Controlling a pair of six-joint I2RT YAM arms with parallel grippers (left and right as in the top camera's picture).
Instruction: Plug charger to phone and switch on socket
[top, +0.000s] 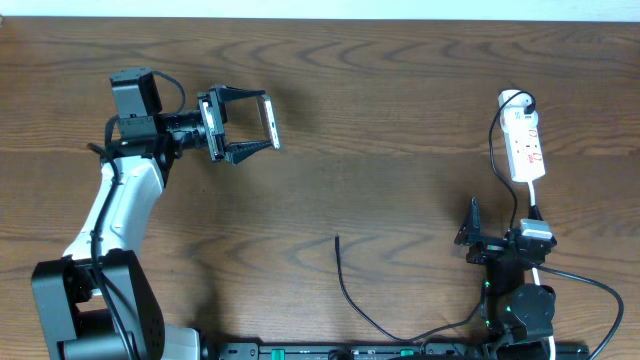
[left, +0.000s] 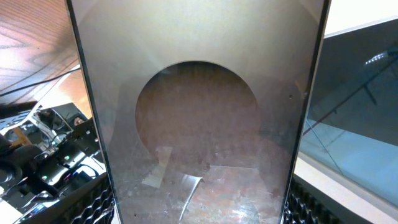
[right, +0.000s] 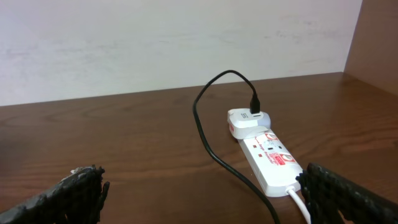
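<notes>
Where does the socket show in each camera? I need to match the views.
Overhead: socket at far right, upper half.
Left wrist: not in it; the phone fills the frame.
Right wrist: socket right of centre, low.
Shared landmark: the white adapter at its far end, with the charger cable entering it.

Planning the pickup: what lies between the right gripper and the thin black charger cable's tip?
Overhead view: only bare wooden table between right gripper and the thin black charger cable's tip.
</notes>
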